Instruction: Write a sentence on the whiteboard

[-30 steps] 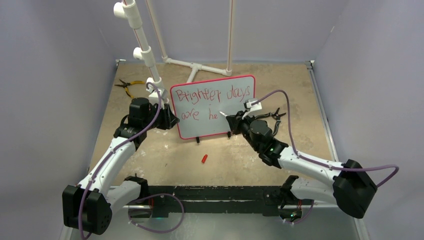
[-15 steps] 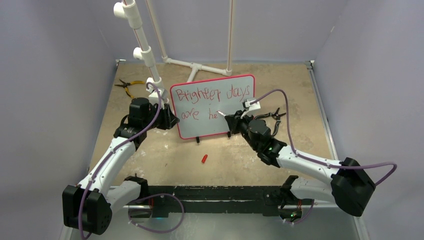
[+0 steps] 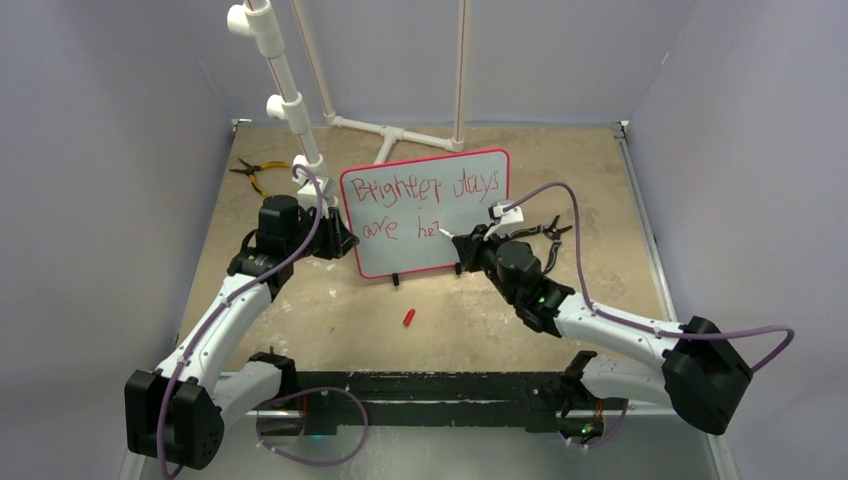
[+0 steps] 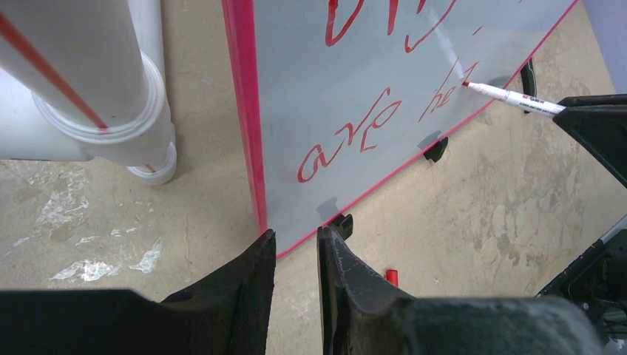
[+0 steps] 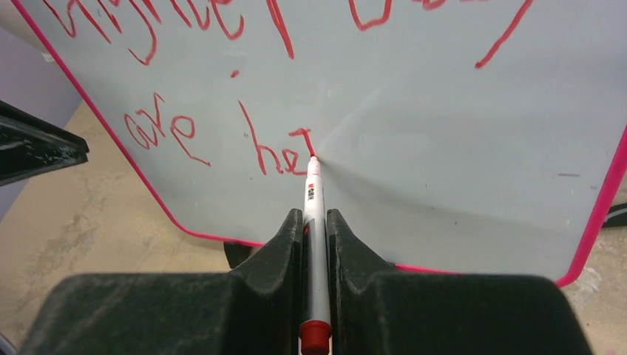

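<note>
The marker [image 5: 313, 188] is clamped between the two fingers of the right gripper [image 5: 316, 216], its red rear end lying back between the finger bases and its tip pointing straight ahead. The tip is pressed against the whiteboard [image 5: 444, 148], which stands upright directly in front of this gripper. The sentence [image 5: 252, 137] is seen in red in two rows (the top one reads "Brighter days", the lower one "are he" with a further stroke begun), and the tip rests at the end of that last stroke.

The left gripper [image 4: 296, 240] is held low at the board's lower near corner, with only a narrow gap between its fingers. The red frame ends right at the fingertips; whether it is pinched cannot be told. A white pipe [image 4: 96, 74] stands ahead and to the left of these fingers, and a small red cap [image 4: 391, 277] lies on the floor just to their right.
</note>
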Controlling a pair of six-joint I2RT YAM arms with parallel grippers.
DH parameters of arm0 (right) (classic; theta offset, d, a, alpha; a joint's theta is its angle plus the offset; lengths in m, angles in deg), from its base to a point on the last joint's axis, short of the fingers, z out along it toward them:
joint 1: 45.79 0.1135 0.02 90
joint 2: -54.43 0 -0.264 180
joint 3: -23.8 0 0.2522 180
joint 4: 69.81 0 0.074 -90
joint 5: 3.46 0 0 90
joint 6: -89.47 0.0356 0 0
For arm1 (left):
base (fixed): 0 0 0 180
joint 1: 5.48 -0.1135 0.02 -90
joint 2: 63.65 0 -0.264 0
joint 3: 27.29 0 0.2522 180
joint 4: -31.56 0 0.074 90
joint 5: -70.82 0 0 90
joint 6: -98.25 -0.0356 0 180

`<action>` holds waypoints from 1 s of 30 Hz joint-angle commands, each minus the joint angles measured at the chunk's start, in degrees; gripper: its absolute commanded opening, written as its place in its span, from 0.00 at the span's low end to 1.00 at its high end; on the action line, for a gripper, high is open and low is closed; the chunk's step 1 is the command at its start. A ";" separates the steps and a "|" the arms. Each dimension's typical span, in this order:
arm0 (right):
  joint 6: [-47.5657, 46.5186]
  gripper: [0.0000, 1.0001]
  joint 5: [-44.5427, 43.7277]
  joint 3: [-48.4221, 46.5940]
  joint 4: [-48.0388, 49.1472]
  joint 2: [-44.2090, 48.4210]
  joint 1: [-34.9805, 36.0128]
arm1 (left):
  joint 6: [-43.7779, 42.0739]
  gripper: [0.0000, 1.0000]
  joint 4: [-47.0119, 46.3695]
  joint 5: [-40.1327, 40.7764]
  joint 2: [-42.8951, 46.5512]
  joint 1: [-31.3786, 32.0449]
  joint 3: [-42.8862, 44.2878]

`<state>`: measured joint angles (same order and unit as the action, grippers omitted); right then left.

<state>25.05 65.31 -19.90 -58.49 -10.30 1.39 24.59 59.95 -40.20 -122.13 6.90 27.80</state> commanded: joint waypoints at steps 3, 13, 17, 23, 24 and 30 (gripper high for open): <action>2.01 0.00 0.03 2.25 -1.18 -1.00 -0.33 | -0.39 0.26 -1.54 -0.18 0.56 -0.43 -0.80; 1.81 0.00 -1.01 1.00 1.07 -0.07 -0.33 | -0.43 0.26 -1.45 -0.04 0.71 -0.43 -0.80; 1.17 0.00 -1.38 0.26 2.68 0.25 -0.33 | -0.48 0.26 -1.35 0.04 0.78 -0.43 -0.80; -0.03 0.00 -2.46 -0.21 4.04 1.00 -0.33 | -0.51 0.26 -1.36 0.20 0.67 -0.42 -0.80; -0.08 0.00 -2.55 -0.17 4.21 1.12 -0.30 | -0.50 0.26 -1.36 0.21 0.65 -0.41 -0.78; -0.10 0.00 -4.17 0.32 4.63 2.30 -0.33 | -0.52 0.26 -1.36 0.18 0.71 -0.43 -0.80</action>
<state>26.23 65.77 -17.93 -57.39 -10.19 1.41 24.57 59.97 -40.04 -122.13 6.90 27.80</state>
